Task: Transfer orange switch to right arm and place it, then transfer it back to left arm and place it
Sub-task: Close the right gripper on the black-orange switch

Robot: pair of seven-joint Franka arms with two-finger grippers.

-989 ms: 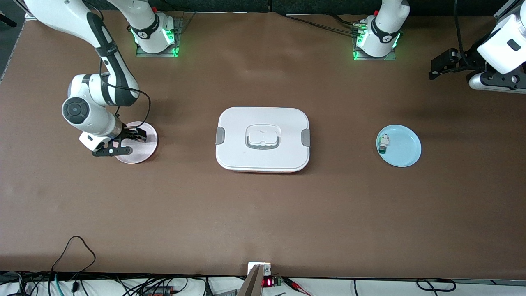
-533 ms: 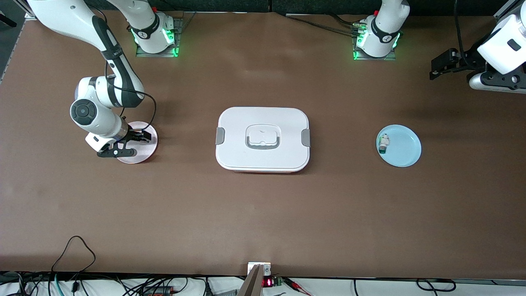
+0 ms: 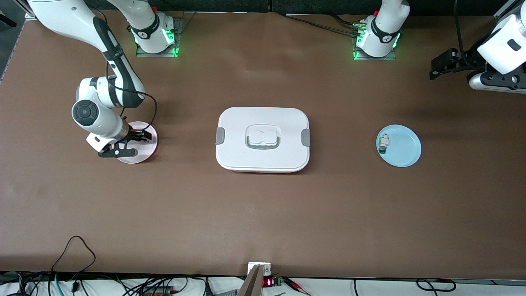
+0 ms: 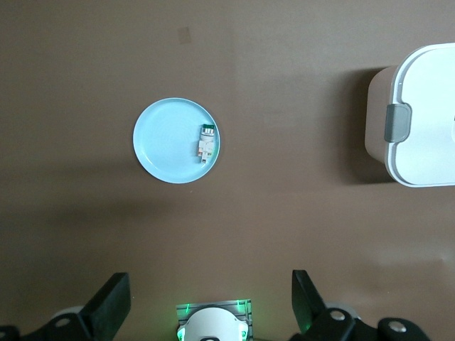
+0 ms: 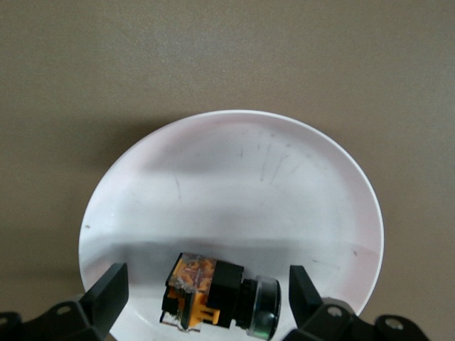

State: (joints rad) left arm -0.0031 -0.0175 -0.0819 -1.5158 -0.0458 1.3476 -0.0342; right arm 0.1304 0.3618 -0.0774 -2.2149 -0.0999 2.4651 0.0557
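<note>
The orange switch (image 5: 217, 293) lies on its side on a pinkish-white plate (image 5: 234, 177), black body with orange parts and a silvery end. My right gripper (image 5: 206, 297) is open low over the plate, one finger on each side of the switch, neither touching it. In the front view the right gripper (image 3: 129, 143) covers the switch on the plate (image 3: 144, 151) at the right arm's end. The white box (image 3: 263, 139) stands mid-table. My left gripper (image 3: 440, 65) waits high at the left arm's end, open and empty (image 4: 210, 302).
A light blue plate (image 3: 404, 150) holds a small white component with a green end (image 3: 384, 144) toward the left arm's end; both show in the left wrist view, the plate (image 4: 167, 138) and the component (image 4: 206, 142). The box's corner (image 4: 426, 114) shows there too. Cables lie along the near edge.
My right gripper has shifted slightly toward the box and settled lower over the pinkish plate, its fingers still open. The left arm has not moved.
</note>
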